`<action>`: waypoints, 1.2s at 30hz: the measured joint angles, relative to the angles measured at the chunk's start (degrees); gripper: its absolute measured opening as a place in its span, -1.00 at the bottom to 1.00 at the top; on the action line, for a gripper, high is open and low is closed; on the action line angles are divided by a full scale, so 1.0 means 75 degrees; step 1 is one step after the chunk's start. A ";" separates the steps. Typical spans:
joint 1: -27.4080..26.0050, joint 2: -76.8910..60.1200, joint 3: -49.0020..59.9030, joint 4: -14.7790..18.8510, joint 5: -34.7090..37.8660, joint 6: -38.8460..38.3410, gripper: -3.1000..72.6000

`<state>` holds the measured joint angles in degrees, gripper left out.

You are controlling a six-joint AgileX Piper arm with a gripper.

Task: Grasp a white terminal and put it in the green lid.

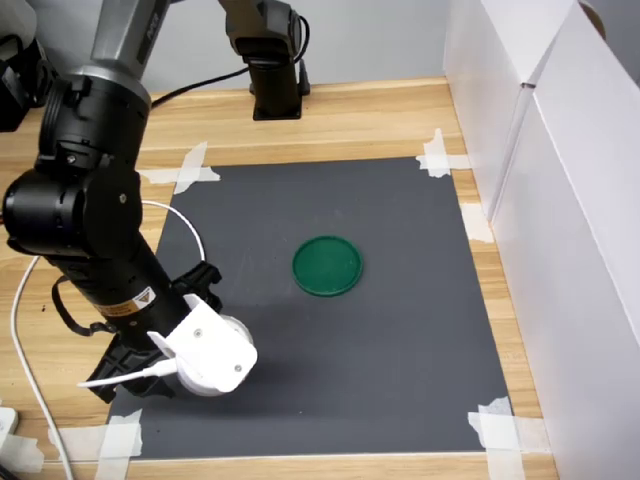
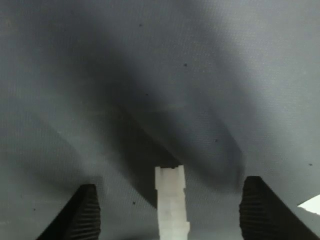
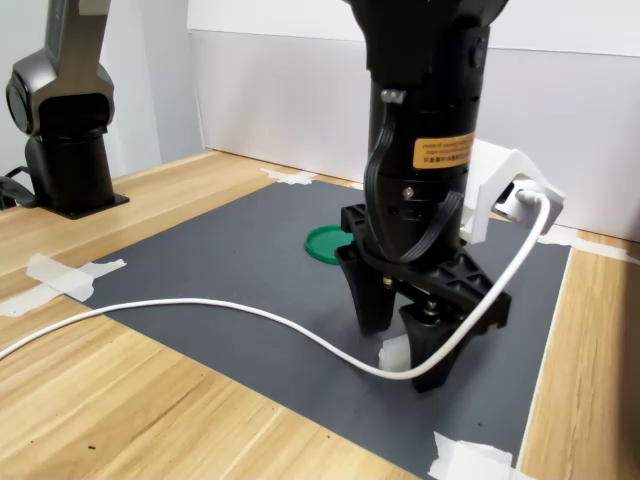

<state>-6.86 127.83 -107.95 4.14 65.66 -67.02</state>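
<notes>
The white terminal [image 2: 171, 200] lies on the dark mat [image 2: 165, 75], right between my two black fingers [image 2: 82, 215], which stand wide apart on either side without touching it. In the second exterior view my gripper [image 3: 400, 357] is down at the mat, open around the small white terminal [image 3: 393, 351]. The green lid [image 1: 327, 265] sits flat near the mat's middle, well away from the gripper; it also shows behind the arm as the green lid [image 3: 325, 242]. In the first exterior view the wrist and its white camera mount [image 1: 210, 355] hide the terminal.
A second arm's black base [image 1: 275, 80] stands on the wooden table behind the mat. White panels [image 1: 560, 200] wall off the first exterior view's right. A white cable [image 3: 200, 310] trails across the mat's near edge. Tape strips [image 1: 437, 155] hold the mat's corners.
</notes>
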 joint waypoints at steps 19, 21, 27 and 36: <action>0.0000 0.0060 0.0000 0.0000 0.0177 0.0090 -0.70; 0.0000 0.0060 0.0000 0.0000 0.0218 0.0110 -0.70; 0.0000 -0.0269 0.0000 0.0023 0.0297 0.0272 -0.70; 0.0000 -0.1640 0.0000 0.0188 0.0549 0.0350 -0.70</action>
<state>-6.86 115.53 -107.95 5.55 69.78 -64.40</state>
